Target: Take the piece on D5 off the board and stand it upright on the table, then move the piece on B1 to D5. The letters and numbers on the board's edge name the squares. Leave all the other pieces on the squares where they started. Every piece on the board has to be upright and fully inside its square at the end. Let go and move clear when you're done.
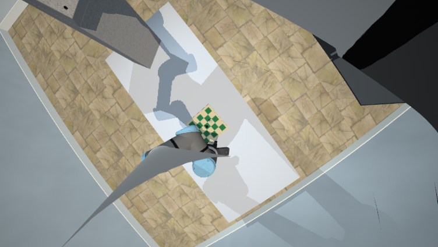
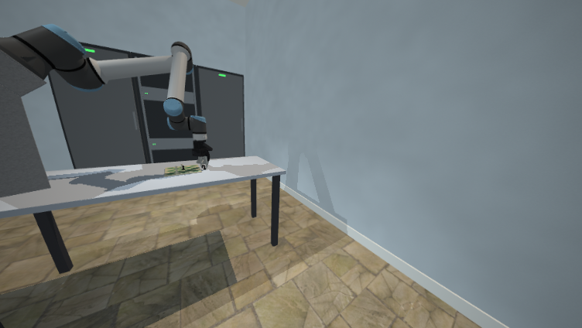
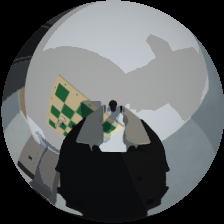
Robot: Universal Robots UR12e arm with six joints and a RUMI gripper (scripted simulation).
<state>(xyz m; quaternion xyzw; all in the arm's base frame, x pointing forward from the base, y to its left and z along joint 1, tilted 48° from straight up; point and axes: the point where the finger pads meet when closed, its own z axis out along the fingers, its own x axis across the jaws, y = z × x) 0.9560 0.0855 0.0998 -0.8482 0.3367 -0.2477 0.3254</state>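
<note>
My gripper (image 2: 203, 164) (image 3: 113, 105) points down just past the board's edge, low over the table. Its jaws are slightly open. A black piece (image 3: 113, 104) stands between the fingertips, with a narrow gap on each side in the wrist view; its base is hidden. The green and cream board (image 1: 215, 118) (image 2: 169, 171) (image 3: 62, 92) lies beside the gripper. Another black piece (image 1: 207, 126) (image 2: 183, 167) stands near the board's middle, with a pale piece (image 1: 211, 121) close by. Something pale (image 1: 211, 140) shows at the board's edge by the gripper. Square labels are unreadable.
The white table (image 1: 267, 159) (image 2: 236, 161) reaches past the board on both sides. The arm's wrist (image 1: 204, 167) covers part of the board's near side in the top view. The grey robot pedestal (image 1: 129, 36) (image 2: 20, 155) stands at the table's other end.
</note>
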